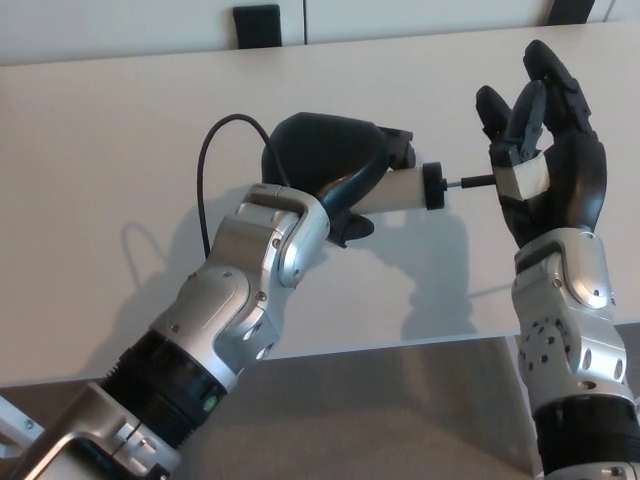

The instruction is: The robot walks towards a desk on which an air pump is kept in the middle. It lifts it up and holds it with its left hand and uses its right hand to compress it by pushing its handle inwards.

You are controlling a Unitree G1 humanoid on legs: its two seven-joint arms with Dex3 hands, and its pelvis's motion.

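Note:
The air pump [400, 190] is a short cream cylinder with a black end cap and a thin metal rod running right to a cream handle [524, 179]. My left hand [325, 170] is shut on the cylinder, holding it level above the desk [100, 140]. A black hose [205, 175] loops out behind that hand. My right hand [545, 165] stands upright at the right with fingers spread; the handle rests against its palm, and a short length of rod shows between cap and handle.
A black block [258, 26] sits at the desk's far edge by the wall. The desk's front edge runs across the lower picture, with grey floor [400, 420] below it.

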